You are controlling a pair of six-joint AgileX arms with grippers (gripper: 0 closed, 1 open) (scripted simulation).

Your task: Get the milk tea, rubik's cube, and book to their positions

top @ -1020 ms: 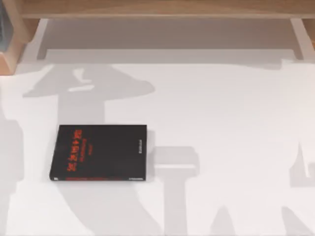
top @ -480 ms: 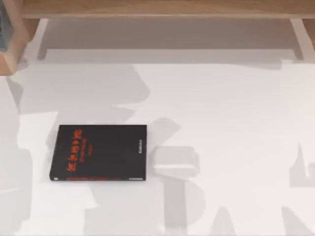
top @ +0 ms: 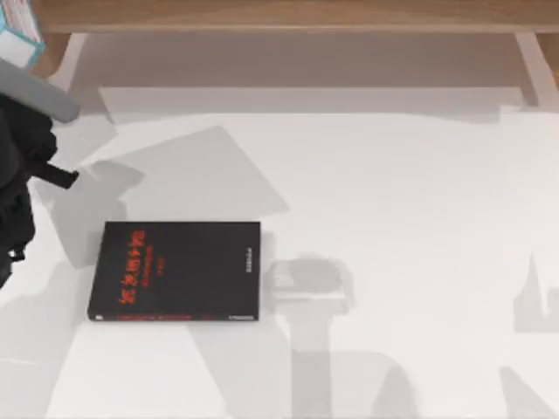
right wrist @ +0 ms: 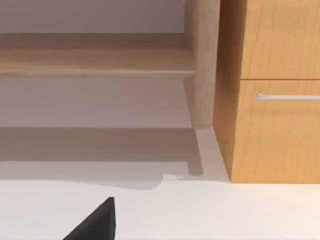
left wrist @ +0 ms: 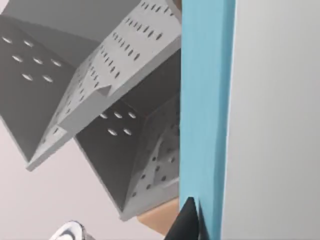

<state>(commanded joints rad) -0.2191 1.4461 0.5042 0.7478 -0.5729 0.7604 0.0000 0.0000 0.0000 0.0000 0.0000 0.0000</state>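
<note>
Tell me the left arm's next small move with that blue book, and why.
Probably keep carrying the book toward the black one, to lay it on top. The left gripper holds it at the table's upper-left corner, not yet set down anywhere.

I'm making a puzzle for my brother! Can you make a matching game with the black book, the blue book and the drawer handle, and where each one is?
Things:
1. black book
2. blue book
3. drawer handle

Places:
a. on the wooden cabinet
b. flat on the table
c. in the left gripper

Pairs: 1-b, 2-c, 3-a.
</note>
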